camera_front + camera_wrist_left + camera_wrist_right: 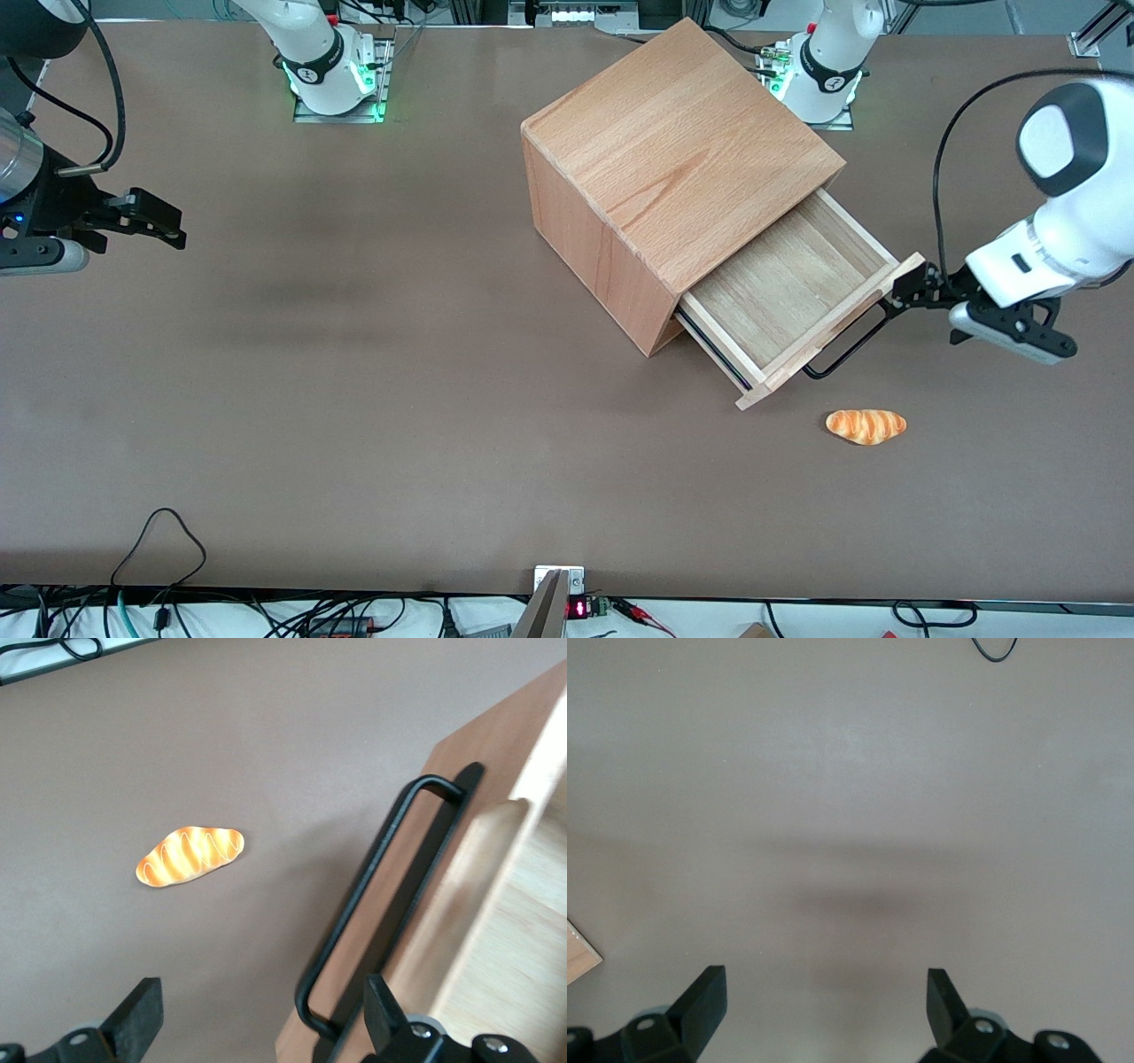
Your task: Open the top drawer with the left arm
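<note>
The beech cabinet stands on the table, turned at an angle. Its top drawer is pulled well out, showing a bare pale plank floor. A thin black wire handle runs along the drawer front. The white left arm reaches in from the working arm's end of the table. Its black gripper sits at the end of the drawer front farther from the front camera. In the left wrist view the gripper is open wide. The handle's bent end lies between the fingers, close to one fingertip, which does not press on it.
A toy bread roll lies on the brown table, nearer the front camera than the drawer front; it also shows in the wrist view as the roll. Loose cables trail along the table's front edge.
</note>
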